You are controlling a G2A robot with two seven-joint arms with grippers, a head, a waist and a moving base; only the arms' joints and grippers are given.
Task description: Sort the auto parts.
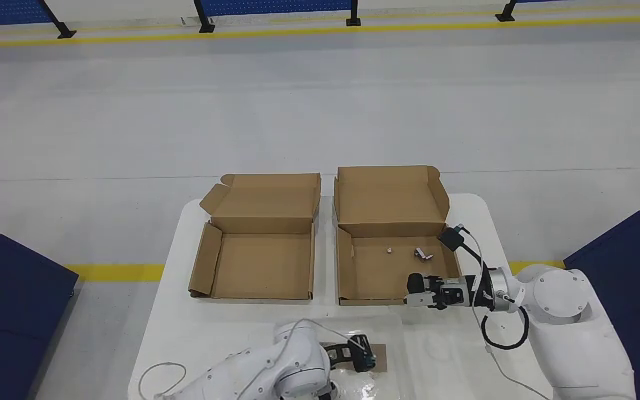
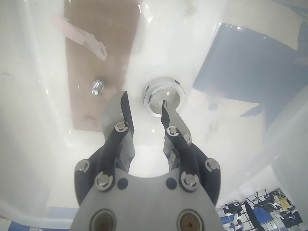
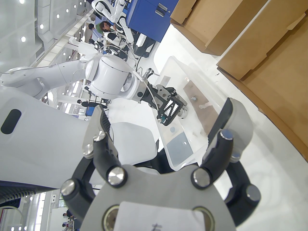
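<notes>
Since the shaft collar's wall is straddled by the left gripper (image 2: 144, 99), jaws spread, a wall pinch is advised. It lies in the clear bin (image 2: 24, 85) at 6 o'clock on the surface (image 1: 170, 300).

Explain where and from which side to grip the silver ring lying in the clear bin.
The silver ring lies flat, bore up: pinch its wall from straight above, one finger inside the bore, one outside, as the left gripper stands.

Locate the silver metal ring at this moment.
In the left wrist view, the silver ring lies in the clear bin at the tips of the left end effector, beside a small bolt.
</notes>
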